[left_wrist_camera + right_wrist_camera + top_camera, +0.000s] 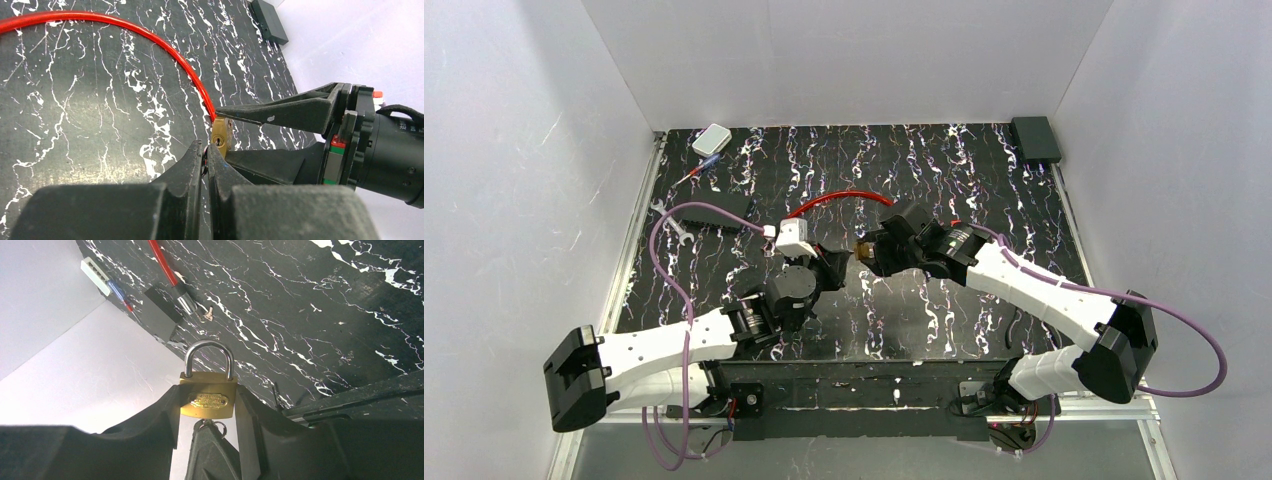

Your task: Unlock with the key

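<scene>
Red cable on worktop under both arms, which meet mid-frame in top view; right hand [869,252] clamps padlock [208,397] by its sides, shackle shut, keyhole end turned to left hand [205,150]; braced for insertion, we judge; left hand pinched closed on key [212,424], only its ring showing, touching lock's base.
</scene>
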